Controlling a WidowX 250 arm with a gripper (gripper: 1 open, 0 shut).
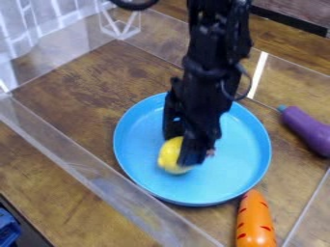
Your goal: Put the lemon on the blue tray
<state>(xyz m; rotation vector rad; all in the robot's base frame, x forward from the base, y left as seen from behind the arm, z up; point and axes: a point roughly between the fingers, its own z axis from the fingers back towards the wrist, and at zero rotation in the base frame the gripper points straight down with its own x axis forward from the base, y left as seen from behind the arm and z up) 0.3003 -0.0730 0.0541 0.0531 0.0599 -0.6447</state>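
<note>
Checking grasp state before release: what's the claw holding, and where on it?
The lemon, between the claw's fingers at its sides, low over the blue tray. Whether the grip has started loosening cannot be told.

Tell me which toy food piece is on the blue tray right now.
The lemon, yellow, at the gripper over the blue tray. The carrot and the purple eggplant lie outside it on the table.
</note>
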